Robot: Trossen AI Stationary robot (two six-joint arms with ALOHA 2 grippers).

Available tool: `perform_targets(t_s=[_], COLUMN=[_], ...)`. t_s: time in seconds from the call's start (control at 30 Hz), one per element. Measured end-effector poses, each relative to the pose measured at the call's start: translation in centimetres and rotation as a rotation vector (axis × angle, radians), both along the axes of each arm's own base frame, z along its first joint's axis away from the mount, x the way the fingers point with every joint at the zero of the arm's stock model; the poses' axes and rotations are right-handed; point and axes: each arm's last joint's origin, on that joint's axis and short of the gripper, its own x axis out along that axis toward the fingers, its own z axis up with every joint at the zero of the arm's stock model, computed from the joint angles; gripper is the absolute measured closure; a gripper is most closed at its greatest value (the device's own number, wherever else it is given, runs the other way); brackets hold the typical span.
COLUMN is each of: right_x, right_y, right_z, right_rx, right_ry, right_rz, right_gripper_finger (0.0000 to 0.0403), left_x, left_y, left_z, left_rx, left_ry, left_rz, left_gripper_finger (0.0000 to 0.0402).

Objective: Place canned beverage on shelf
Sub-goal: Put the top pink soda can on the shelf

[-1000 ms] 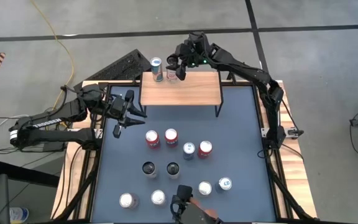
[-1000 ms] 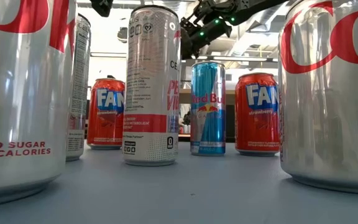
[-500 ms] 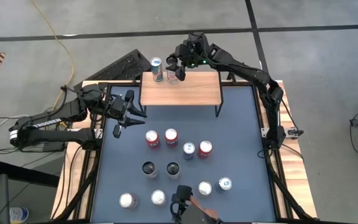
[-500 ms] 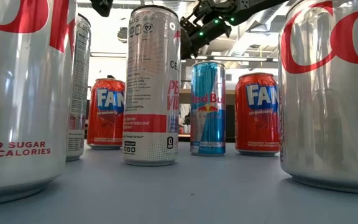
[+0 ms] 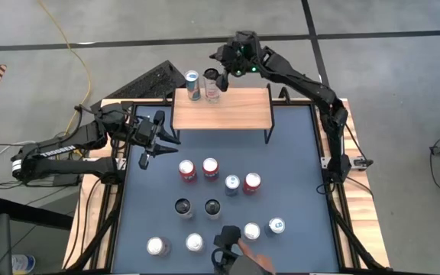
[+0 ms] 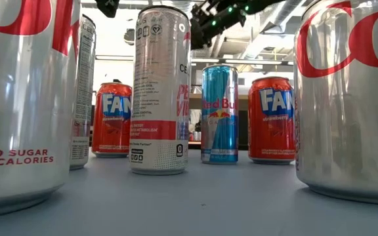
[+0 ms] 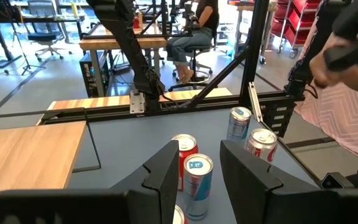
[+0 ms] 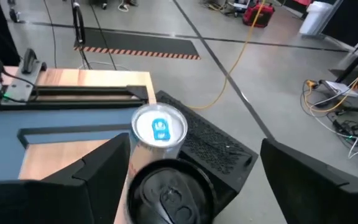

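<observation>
The shelf (image 5: 221, 111), a low rack with a light wooden top, stands at the table's far edge. Two cans stand upright on its far left end: a silver one with a blue tab (image 5: 192, 84) (image 8: 159, 129) and a black-topped one (image 5: 212, 87) (image 8: 169, 190). My right gripper (image 5: 219, 73) hovers open just above the black-topped can, one finger on either side of its top without touching it. My left gripper (image 5: 154, 139) (image 7: 199, 177) waits open over the table's left edge, holding nothing.
Several cans stand on the blue table: red ones (image 5: 188, 169) (image 5: 210, 167) (image 5: 252, 181), a blue one (image 5: 232, 184), two black-topped ones (image 5: 182, 206) (image 5: 212, 207), and white-topped ones nearer. A person's hand (image 5: 249, 257) reaches in at the near edge. The shelf's middle and right are bare.
My right gripper has spread its fingers wider and risen off the black-topped can, drawing slightly toward the far edge. The can stays upright on the shelf where it was.
</observation>
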Motion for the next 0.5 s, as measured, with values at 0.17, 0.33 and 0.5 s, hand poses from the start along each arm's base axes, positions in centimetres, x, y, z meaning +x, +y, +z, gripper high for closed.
perform_targets(t_s=[0.17, 0.33, 0.5], right_x=[-1.6, -6.5, -13.2], right_y=[2.2, 6.3, 10.1], right_z=[3.7, 8.1, 10.8], right_rx=[-0.024, -0.056, 0.038], right_ry=[0.068, 0.082, 0.102], right_rz=[0.042, 0.080, 0.039], right_gripper_finger=[0.0071, 0.0097, 0.0111], left_x=[0.0, -1.1, -2.8], left_y=[0.0, -0.4, -0.8], left_z=[0.0, 0.6, 1.5], left_rx=[0.000, 0.013, 0.047], left_ry=[-0.001, -0.036, -0.107], left_rz=[0.000, 0.001, 0.045], left_gripper_finger=[0.0294, 0.0294, 0.0294])
